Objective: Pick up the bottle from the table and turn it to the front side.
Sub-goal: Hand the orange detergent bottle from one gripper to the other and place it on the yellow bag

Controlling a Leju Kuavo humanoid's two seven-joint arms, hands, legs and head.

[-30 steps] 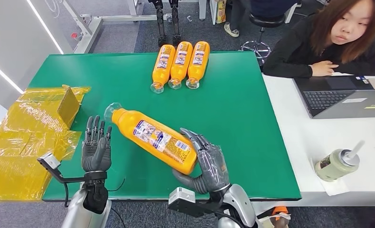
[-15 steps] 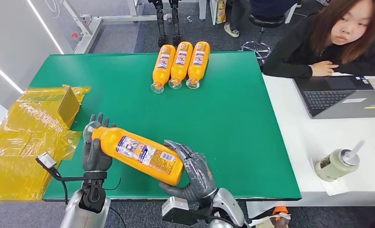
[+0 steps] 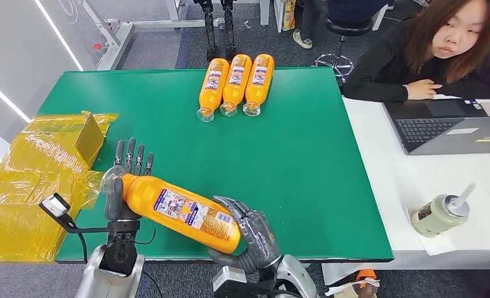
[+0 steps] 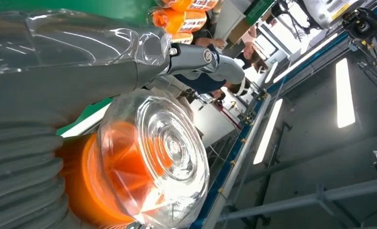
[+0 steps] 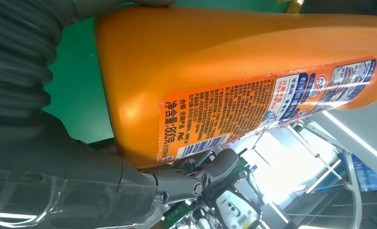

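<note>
A green table [image 3: 304,155] takes up most of the head view, with a white desk [image 3: 416,186] butted against its right edge, where a person [image 3: 441,53] in a black top sits behind an open laptop [image 3: 453,127]. Crumpled yellow plastic wrapping [image 3: 38,180] lies over the table's near left corner and spills past its edge. Three orange bottles [image 3: 236,84] lie side by side, touching, at the far edge of the table, clear caps toward the robot. The bottle [image 3: 180,211] of the task is off the table, held above its near edge between the two hands, lying almost level with its clear cap to the left and its base to the right, its printed label facing up. The right hand [image 3: 252,239] comes in from below, palm turned toward the bottle, fingers wrapped up over the base and the thumb under it; the right wrist view shows the orange body [image 5: 234,71] against the palm with the fingers curled at the label edge. The left hand [image 3: 124,183] stands upright at the cap end, fingers straight and spread behind the bottle; in the left wrist view the clear cap [image 4: 153,157] sits close against the palm, though whether the hand grips it cannot be told. A lidded cup [image 3: 440,214] with a straw stands on the desk's near part.
</note>
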